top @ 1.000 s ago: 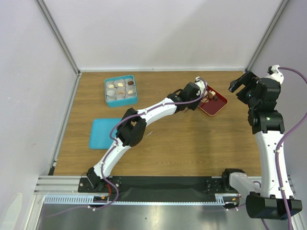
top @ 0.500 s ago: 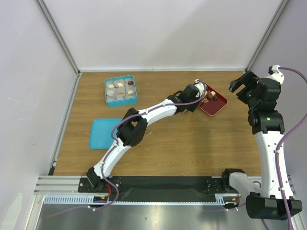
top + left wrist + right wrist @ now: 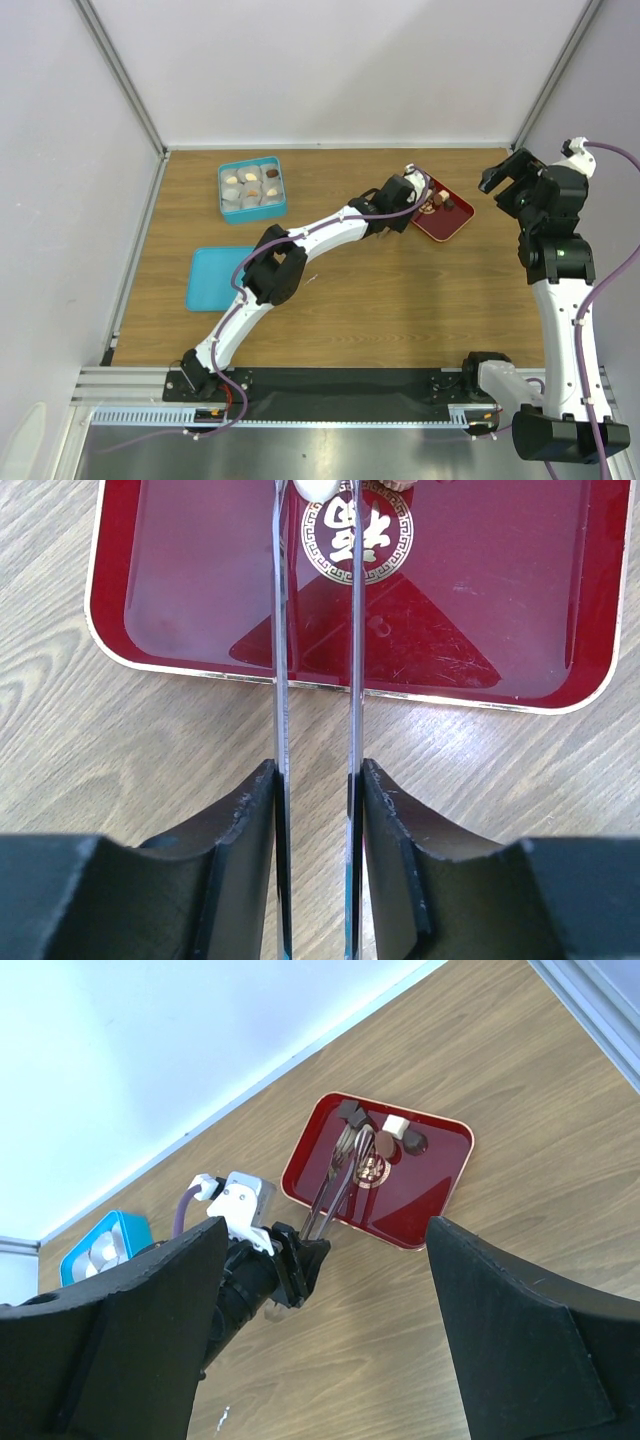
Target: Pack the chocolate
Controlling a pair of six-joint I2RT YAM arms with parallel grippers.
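Two tong blades (image 3: 279, 630) pinched by left end effector (image 3: 316, 780), cream chocolate (image 3: 318, 488) between, left-wrist only, right end effector (image 3: 325, 1230) splayed

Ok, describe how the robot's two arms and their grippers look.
The left arm and right arm are both white tubular links with bulky black joint housings. A purple cable runs along each, looping free in places. The left gripper and right gripper have broad, matte black wedge-shaped fingers.
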